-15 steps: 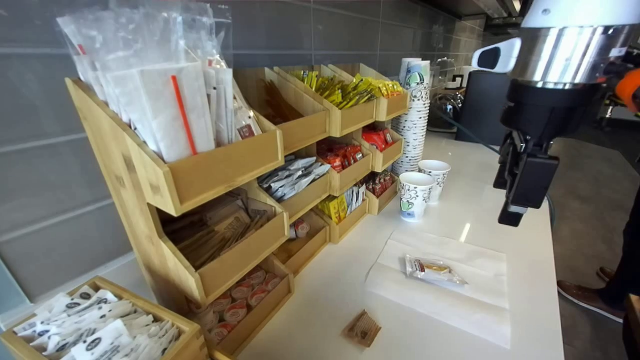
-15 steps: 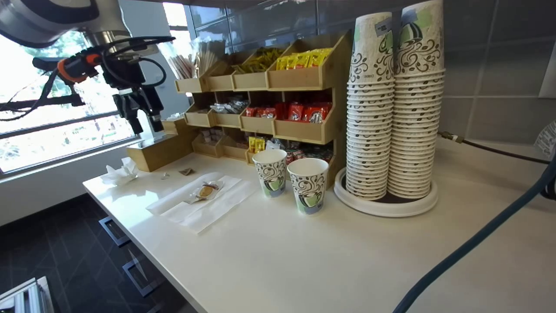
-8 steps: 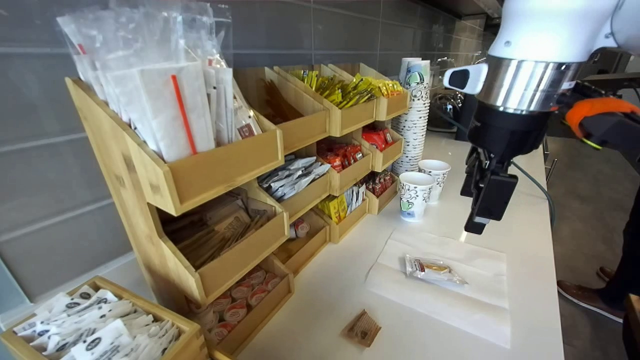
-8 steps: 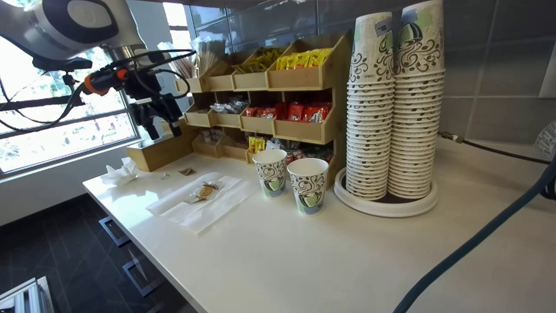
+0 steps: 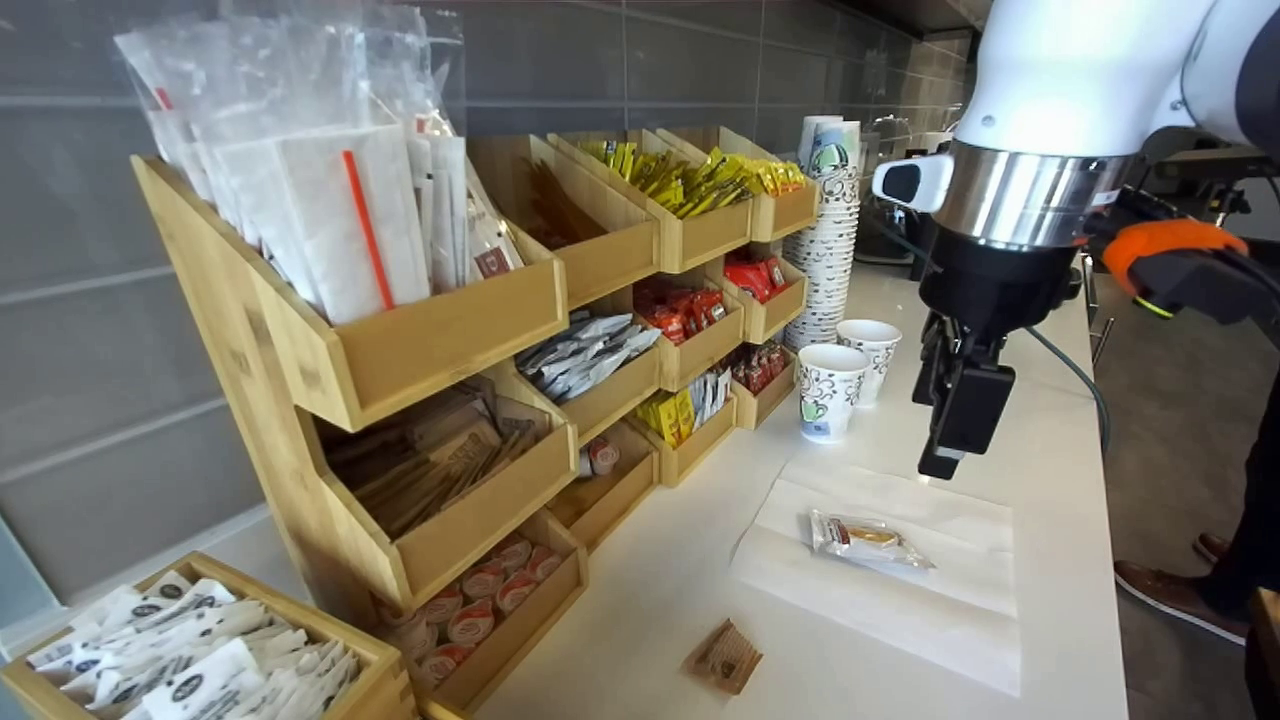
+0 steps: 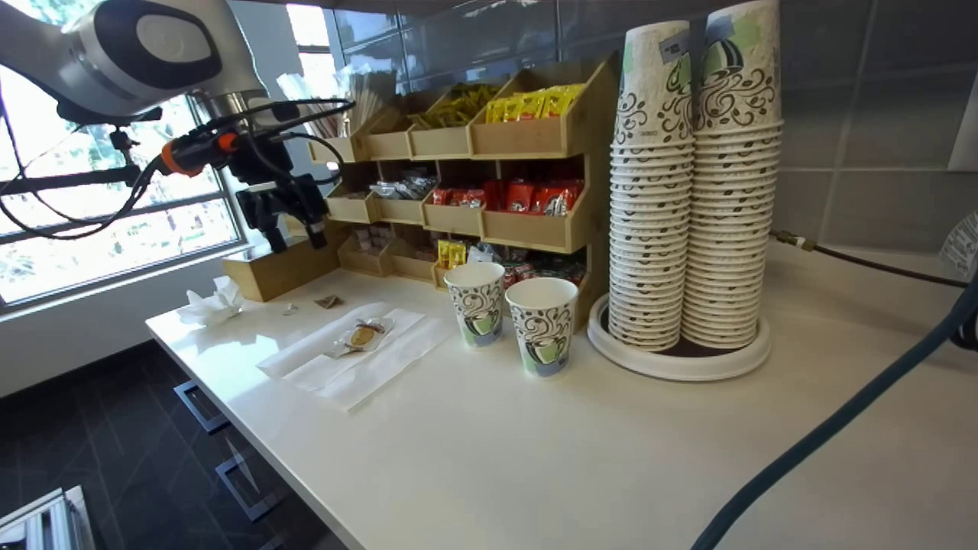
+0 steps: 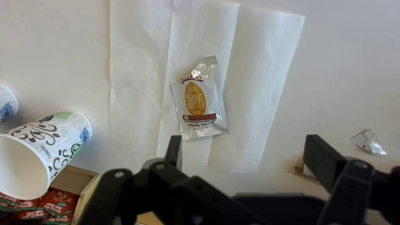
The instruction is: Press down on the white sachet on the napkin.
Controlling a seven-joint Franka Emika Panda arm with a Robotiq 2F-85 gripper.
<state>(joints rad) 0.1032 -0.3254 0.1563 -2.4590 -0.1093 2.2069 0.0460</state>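
Observation:
The white sachet (image 5: 868,538) lies flat on the napkin (image 5: 930,620), and both also show in an exterior view, the sachet (image 6: 361,336) on the napkin (image 6: 344,386). In the wrist view the sachet (image 7: 200,125) has an orange oval and a dark red band, and one top corner is torn off. It lies near the middle of the napkin (image 7: 256,78). My gripper (image 7: 243,137) is open and empty, its fingers wide apart. In both exterior views the gripper (image 5: 932,432) hangs above the counter, apart from the sachet, with the gripper (image 6: 296,241) pointing down.
Two paper cups (image 5: 830,395) stand beside the napkin, before the wooden rack (image 5: 610,370). Tall cup stacks (image 6: 688,229) stand beyond. A brown packet (image 5: 722,657), a torn foil corner (image 7: 370,143) and a crumpled tissue (image 6: 212,303) lie on the counter.
My gripper has moved leftward and a little down in an exterior view, nearer the napkin, and rightward and down where seen from the opposite end. The sachet and napkin have not moved.

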